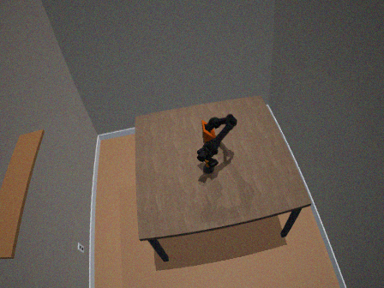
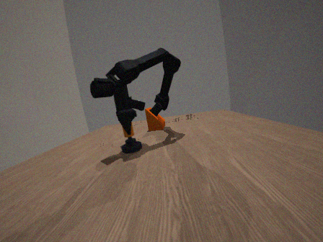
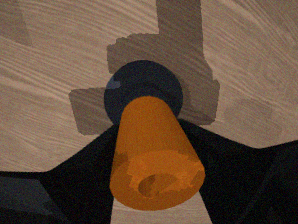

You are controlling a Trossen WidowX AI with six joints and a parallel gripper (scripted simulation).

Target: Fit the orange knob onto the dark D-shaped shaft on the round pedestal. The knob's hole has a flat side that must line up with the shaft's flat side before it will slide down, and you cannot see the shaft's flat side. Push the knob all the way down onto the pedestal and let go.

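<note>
The orange knob (image 2: pixel 129 131) (image 3: pixel 151 131) is upright between the fingers of my gripper (image 2: pixel 128 133) (image 3: pixel 148 127), which is shut on it. In the top view only a sliver of the knob (image 1: pixel 207 164) shows beside the dark fingers. The dark round pedestal (image 1: pixel 208 171) (image 2: pixel 132 147) (image 3: pixel 142 70) stands on the table directly below the knob. In the exterior view a short dark part shows between the knob's lower end and the pedestal's base, so the knob is above the base. The shaft's flat side and the knob's lower hole are hidden; whether the shaft's tip is inside the hole I cannot tell.
The wooden table (image 1: pixel 171 201) (image 2: pixel 216 187) carries the arm's orange base bracket (image 1: pixel 207 132) (image 2: pixel 155 122) behind the pedestal. The black arm arches from the bracket over to the pedestal. Its shadow falls on the table around the pedestal.
</note>
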